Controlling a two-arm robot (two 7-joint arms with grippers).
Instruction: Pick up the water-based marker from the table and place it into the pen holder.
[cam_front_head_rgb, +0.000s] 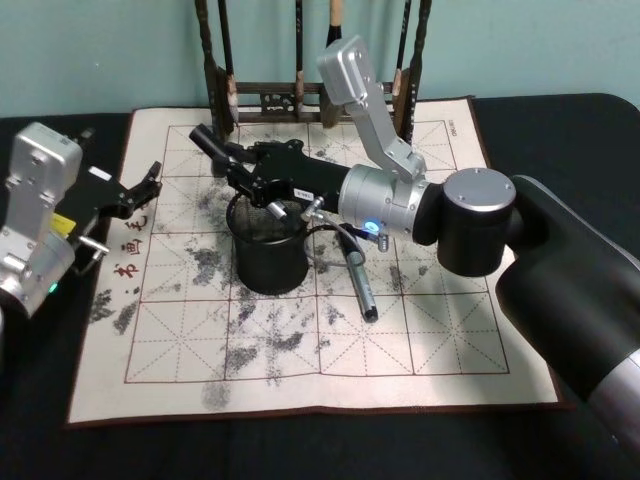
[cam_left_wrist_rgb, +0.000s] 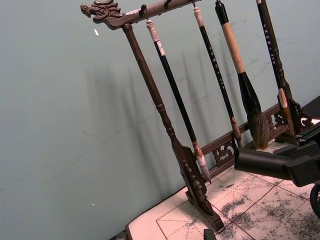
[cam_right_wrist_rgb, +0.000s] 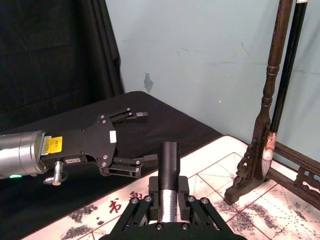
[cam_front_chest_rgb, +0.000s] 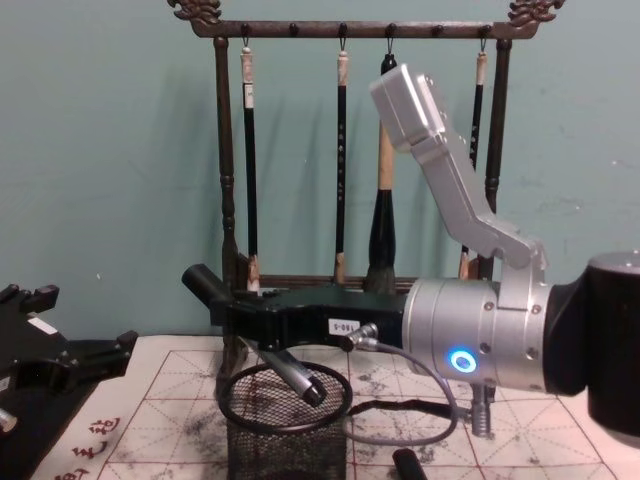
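Closest in, along the bottom of the head view, is the ink-spattered practice mat (cam_front_head_rgb: 300, 370) spread on the black counter (cam_front_head_rgb: 60, 440). A bit further up, right of centre, a spare grey pen (cam_front_head_rgb: 357, 280) lies flat on the mat. It's just beside the pen holder (cam_front_head_rgb: 268, 262) and looks apart from it. The holder stands upright mid-frame.

Right over its mouth is the right claw (cam_front_head_rgb: 240, 172), reaching in from the right edge and clenched on the water-based marker (cam_front_chest_rgb: 298, 377). The chest view shows it best. The marker is slanted, with its low end over the opening at about rim level and its top end poking up toward the left. I can't tell if the tip has dipped inside yet.

My guess is the slant aims the low end into the cup so the marker slides in on release, so this looks like the placing step, nearly done. The worry is the marker catching the rim or nudging that light mesh cup over.

The left claw (cam_front_head_rgb: 145, 190) sits at the left of the frame over the mat's border. Its fingers are spread and hold nothing, and it's well out of the way.

Farthest back, top centre, is the wooden brush rack (cam_front_head_rgb: 215, 90) with brushes hanging against the wall.
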